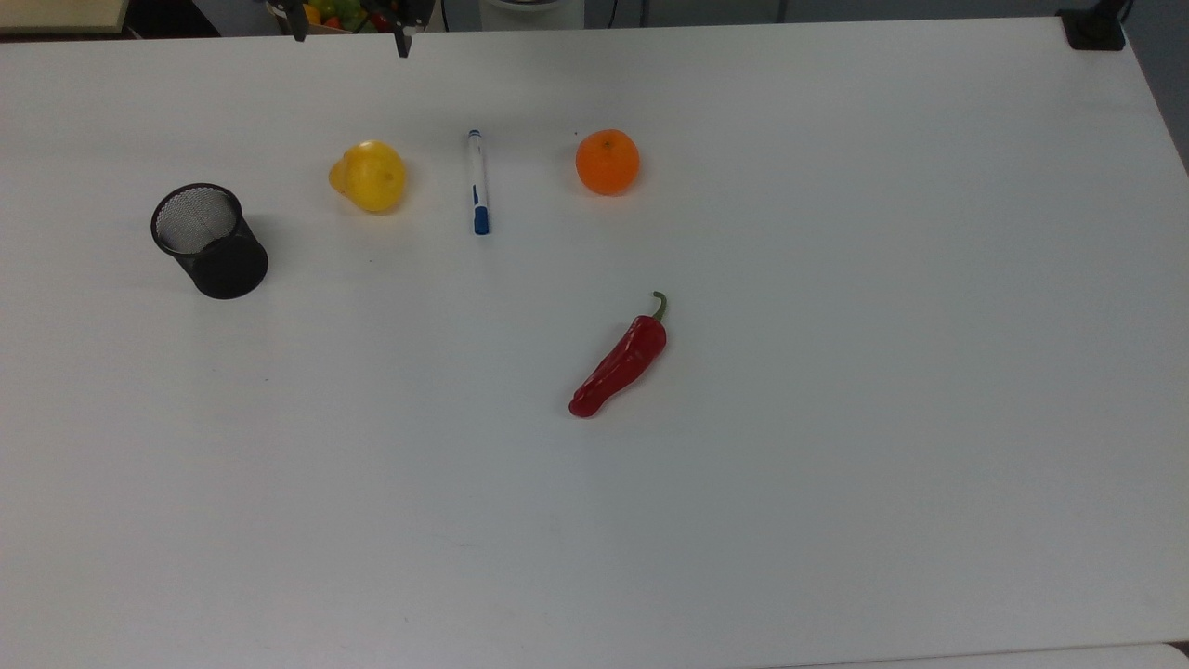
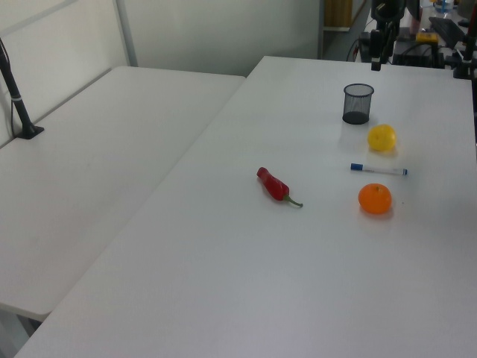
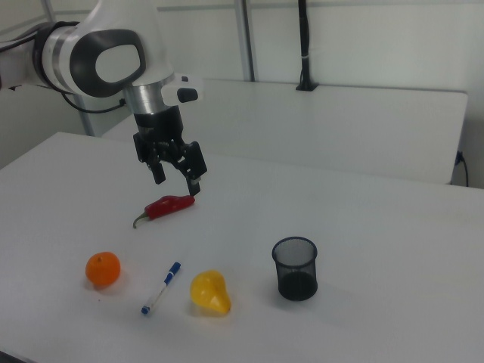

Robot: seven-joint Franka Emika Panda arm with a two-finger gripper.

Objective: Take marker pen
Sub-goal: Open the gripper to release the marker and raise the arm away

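Observation:
The marker pen is slim and white and lies flat on the white table, its blue cap toward the top view's bottom. It rests between a yellow fruit and an orange, touching neither. The left view has the marker pen at its right; in the right view the marker pen lies near the front edge. My gripper hangs open and empty, well above the table. In the top view the gripper is at the upper edge, far from the pen. The left view has the gripper beyond the mesh cup.
A yellow fruit lies left of the pen in the top view and an orange lies right of it. A black mesh cup stands further left. A red chili lies mid-table. The white arm reaches in from the right view's upper left.

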